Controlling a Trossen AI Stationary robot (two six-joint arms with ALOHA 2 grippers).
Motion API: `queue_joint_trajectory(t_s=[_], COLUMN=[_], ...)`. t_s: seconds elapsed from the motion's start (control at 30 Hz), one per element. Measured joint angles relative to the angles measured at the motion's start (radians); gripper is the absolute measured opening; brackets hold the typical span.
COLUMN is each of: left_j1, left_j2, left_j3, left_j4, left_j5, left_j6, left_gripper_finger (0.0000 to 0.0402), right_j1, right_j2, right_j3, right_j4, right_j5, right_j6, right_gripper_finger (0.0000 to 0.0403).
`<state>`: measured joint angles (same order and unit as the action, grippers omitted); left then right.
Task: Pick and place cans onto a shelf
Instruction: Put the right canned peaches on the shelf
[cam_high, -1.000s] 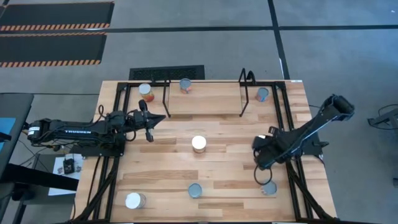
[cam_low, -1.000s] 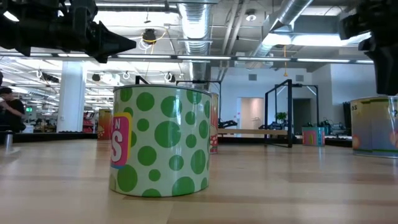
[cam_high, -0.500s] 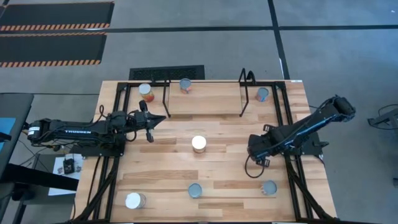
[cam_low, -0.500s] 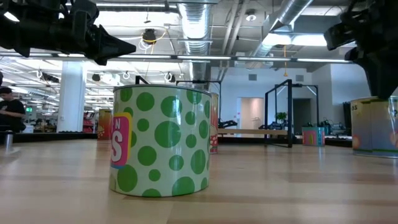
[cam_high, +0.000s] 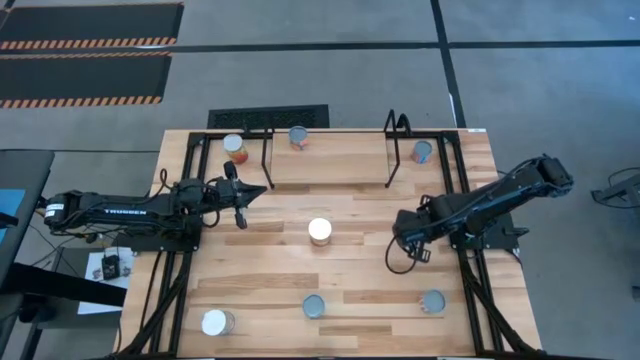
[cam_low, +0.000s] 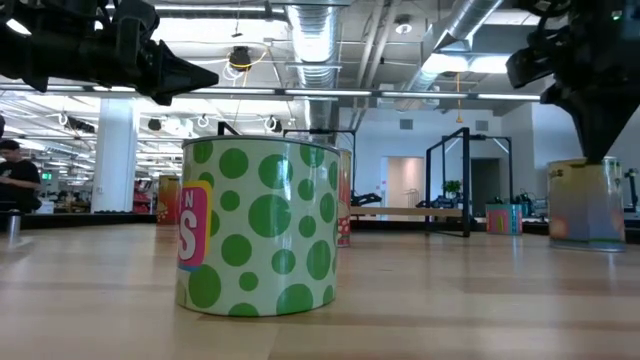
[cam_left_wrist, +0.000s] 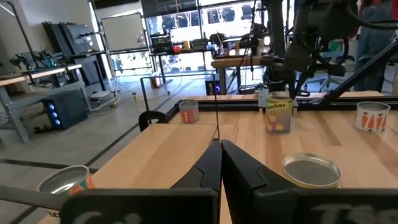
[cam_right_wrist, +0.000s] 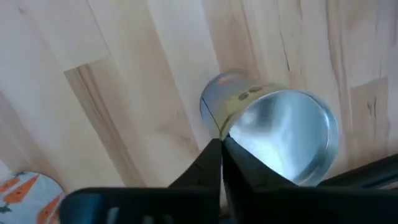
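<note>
Where the right arm reaches in from the desk's right edge, the right gripper (cam_right_wrist: 221, 142) has its fingers pressed together. Their tips sit at the rim of a silver-topped can (cam_right_wrist: 280, 134); whether they nip that rim cannot be told. This can stands upright on the desk (cam_high: 370, 210), right of centre.

Left gripper (cam_left_wrist: 220, 144): fingers together, nothing between them, hanging above the desk just off the shelf's left end.

Shelf (cam_high: 330, 160): light wood with black rod uprights, set at the middle of the desk's far edge.

Other cans, all upright:
- orange-labelled can (cam_high: 234, 147), toward the far-left corner, just beside the shelf's left upright;
- blue-grey can (cam_high: 298, 136), at the shelf's far edge; on it or behind it cannot be told;
- blue-topped can (cam_high: 422, 151), just beside the shelf's right end;
- white-topped can (cam_high: 320, 231), at the desk's centre;
- white can (cam_high: 216, 322), near the near-left corner;
- grey-topped can (cam_high: 314, 306), middle of the near edge;
- pale-topped can (cam_high: 433, 301), toward the near-right corner.
</note>
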<state>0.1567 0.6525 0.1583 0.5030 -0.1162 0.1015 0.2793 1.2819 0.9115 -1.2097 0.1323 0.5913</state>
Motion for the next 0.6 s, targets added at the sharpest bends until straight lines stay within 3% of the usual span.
queue_joint_trajectory(t_s=[0.27, 0.47, 0.6], left_j1=[0.000, 0.000, 0.000], left_j2=[0.000, 0.000, 0.000], left_j3=[0.000, 0.000, 0.000], left_j4=[-0.008, -0.022, -0.022], left_j5=[0.003, 0.002, 0.002], left_j6=[-0.035, -0.035, -0.035], left_gripper_finger=[0.0000, 0.0000, 0.0000], right_j1=[-0.027, -0.025, -0.051], right_j2=[0.001, 0.001, 0.035], right_j3=[0.053, 0.207, 0.337], right_j4=[0.015, 0.015, 0.048], right_j5=[-0.007, -0.002, 0.064], right_j6=[-0.044, -0.085, -0.187], right_gripper_finger=[0.0008, 0.0006, 0.0004])
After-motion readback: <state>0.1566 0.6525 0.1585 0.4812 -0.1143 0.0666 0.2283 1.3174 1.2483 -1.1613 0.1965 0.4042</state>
